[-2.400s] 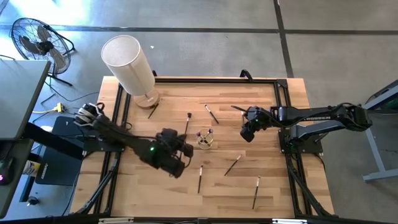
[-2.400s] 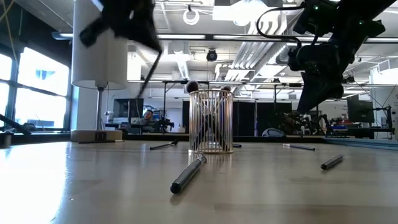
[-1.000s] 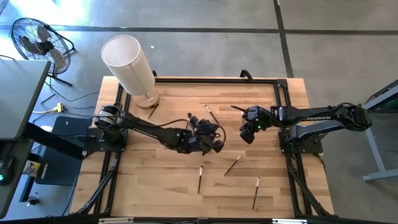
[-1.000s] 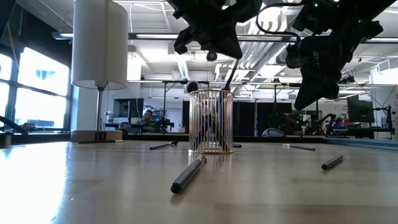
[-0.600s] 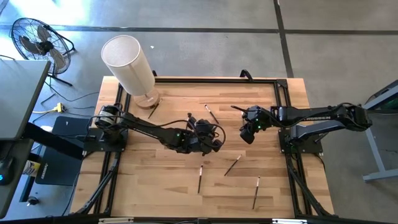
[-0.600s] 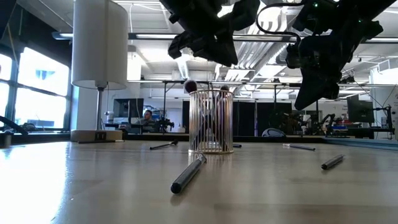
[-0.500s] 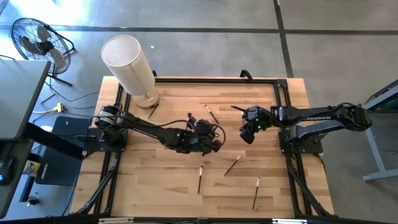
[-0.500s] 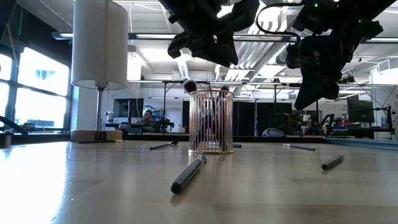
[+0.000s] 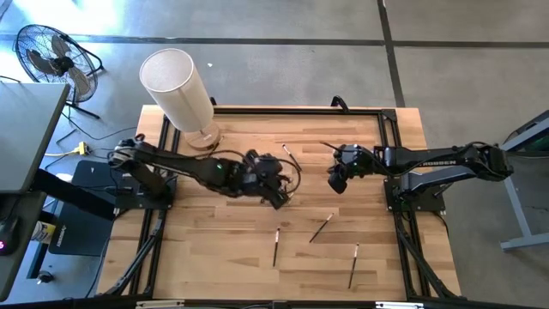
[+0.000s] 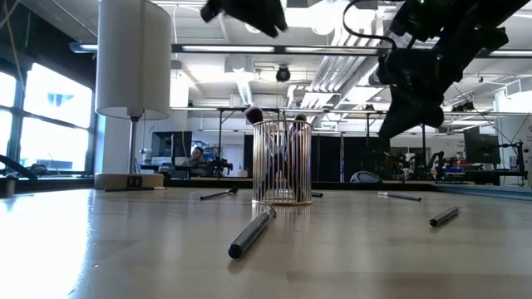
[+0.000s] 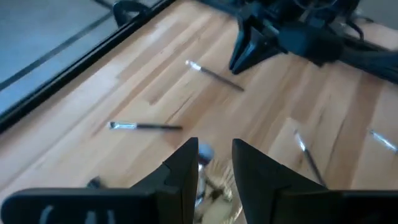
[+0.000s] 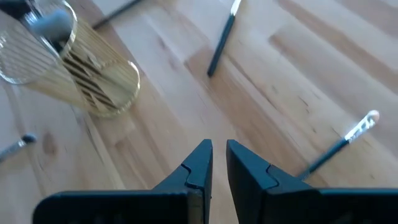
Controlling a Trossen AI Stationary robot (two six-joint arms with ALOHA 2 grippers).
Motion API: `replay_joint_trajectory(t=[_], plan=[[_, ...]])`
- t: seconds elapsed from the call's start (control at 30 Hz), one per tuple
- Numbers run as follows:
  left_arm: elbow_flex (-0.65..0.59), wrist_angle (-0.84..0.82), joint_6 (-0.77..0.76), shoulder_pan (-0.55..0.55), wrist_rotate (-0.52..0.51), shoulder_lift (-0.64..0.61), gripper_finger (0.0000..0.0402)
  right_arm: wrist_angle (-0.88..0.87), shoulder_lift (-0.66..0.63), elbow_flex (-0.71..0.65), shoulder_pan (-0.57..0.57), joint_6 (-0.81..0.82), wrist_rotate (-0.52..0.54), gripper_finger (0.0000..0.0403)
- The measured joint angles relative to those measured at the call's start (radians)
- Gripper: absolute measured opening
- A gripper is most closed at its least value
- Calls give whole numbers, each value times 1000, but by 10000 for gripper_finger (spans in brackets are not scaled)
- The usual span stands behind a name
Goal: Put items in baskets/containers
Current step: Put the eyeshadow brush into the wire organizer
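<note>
The clear ribbed cup (image 10: 281,162) stands on the table's middle with several brushes in it, and it also shows in the right wrist view (image 12: 74,62). My left gripper (image 9: 279,197) hovers high above the cup (image 11: 214,183), open and empty. In the low view only its lower end (image 10: 270,25) shows. My right gripper (image 9: 333,184) hangs shut and empty to the cup's right, above the wood (image 12: 219,155). Loose brushes lie flat on the table: one far of the cup (image 9: 291,157), one near it on the right (image 9: 321,227), and one at the near side (image 9: 275,247).
A tall white cylinder (image 9: 176,86) stands at the far left corner, with a brush (image 9: 208,154) by its base. More brushes lie near the right near corner (image 9: 353,264) and beside the right arm (image 9: 327,147). A black frame (image 9: 390,154) rims the table.
A second ago my left gripper held a brush slanting into the cup. The brush then dropped in and now stands there free. The left gripper has since risen and drawn back toward the table's left. My right gripper has shifted slightly toward the cup.
</note>
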Motion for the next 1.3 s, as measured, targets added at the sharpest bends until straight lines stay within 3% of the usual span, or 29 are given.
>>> replay_joint_trajectory(t=[0.17,0.23,0.33,0.5,0.7,0.87,0.93,1.07,1.3], plan=[[93,-314,-2,13,161,4,40,63,0,0,0,1,-2,41],[86,-357,45,13,226,1,12,95,0,0,0,1,-2,42],[23,-373,82,12,327,-7,6,155,0,0,0,1,-2,41],[-215,-281,134,-1,355,-152,1,263,0,0,0,86,29,32],[-662,120,170,-1,436,-449,1,315,9,11,0,161,39,3],[-946,387,226,0,437,-706,0,146,75,149,-9,157,110,1],[-1015,400,243,6,420,-796,0,36,136,241,-24,151,149,3],[-1080,418,247,15,385,-914,0,-248,267,413,-98,170,228,4],[-1092,426,250,13,361,-973,0,-556,478,566,-279,290,193,29]])
